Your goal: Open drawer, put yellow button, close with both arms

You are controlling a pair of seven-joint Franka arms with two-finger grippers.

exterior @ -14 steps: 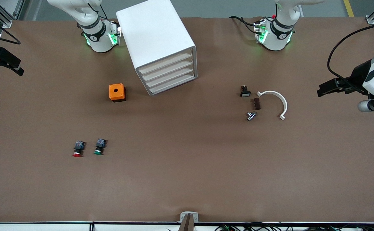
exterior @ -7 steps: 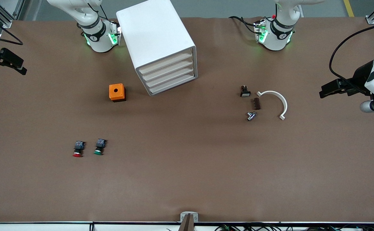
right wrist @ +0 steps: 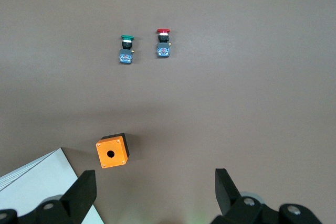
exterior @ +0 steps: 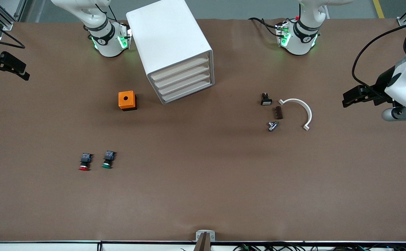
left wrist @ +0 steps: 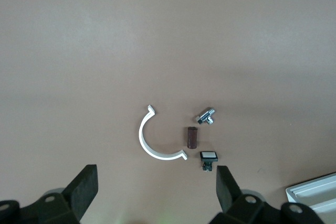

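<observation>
Zero yellow-capped pushbuttons anywhere in these views, so no saying where the yellow button sits: perhaps hidden, perhaps not on the table at all. Closest kin only: a red-capped pushbutton (exterior: 84, 162) and a green-capped pushbutton (exterior: 108, 160), lying side by side toward the right arm's end of the table, nearer the front camera than the orange box (exterior: 127, 100) with its round hole.

Just beside that box, nearer the robot bases, the white drawer cabinet (exterior: 169, 42), set at an angle, all four drawer fronts (exterior: 183, 81) flush and shut. First step of the task therefore judged not begun.

Toward the left arm's end, a loose cluster: black switch with a white cap (exterior: 266, 100), brown block (exterior: 278, 112), metal fitting (exterior: 272, 126), white curved clip (exterior: 302, 111), near one another, none touching a robot.

Left gripper (left wrist: 156, 181) jaws spread wide, holding nothing, above bare table at its own end, well apart from the cluster. Over the last second, crept slightly inward with the wrist turned.

Right gripper (right wrist: 156, 182) likewise wide and empty, up over its own end of the table, and only nudged inward in that second.

Means, as a judgement, both arms merely setting off, with nothing touched yet.
</observation>
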